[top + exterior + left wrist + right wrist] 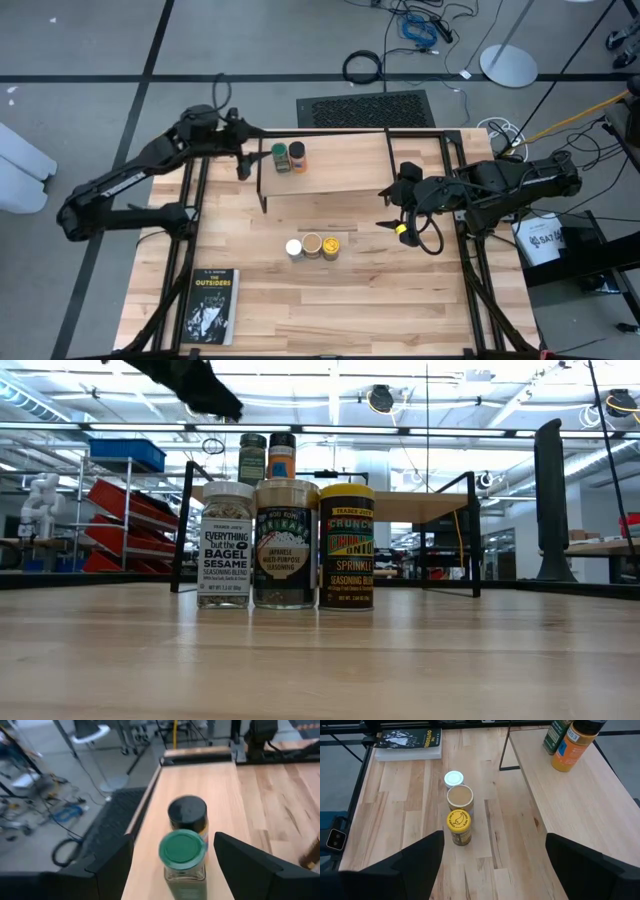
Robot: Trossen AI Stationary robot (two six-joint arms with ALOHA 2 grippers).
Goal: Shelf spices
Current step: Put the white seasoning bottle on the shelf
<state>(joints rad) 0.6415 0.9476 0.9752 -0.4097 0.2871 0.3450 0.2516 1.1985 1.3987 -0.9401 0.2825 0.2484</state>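
Note:
Two spice jars stand on the shelf plank [330, 165]: a green-lidded one [281, 153] [182, 851] and an orange one with a black lid [297, 153] [187, 812]. On the table in front of the shelf, the white-lidded [293, 247], tan-lidded [312, 244] and yellow-lidded [331, 245] jars stand in a row. My left gripper [245, 160] [173, 839] is open at the shelf's left end, with its fingers apart just short of the green-lidded jar and touching nothing. My right gripper [383, 207] [492, 845] is open to the right of the row, above the table.
A book [212, 305] lies flat near the table's near left corner. The shelf's black wire legs [185, 525] [472, 530] stand behind the three jars. Black rails [470, 270] run along the table's sides. Bare plank [350, 170] lies to the right of the two shelved jars.

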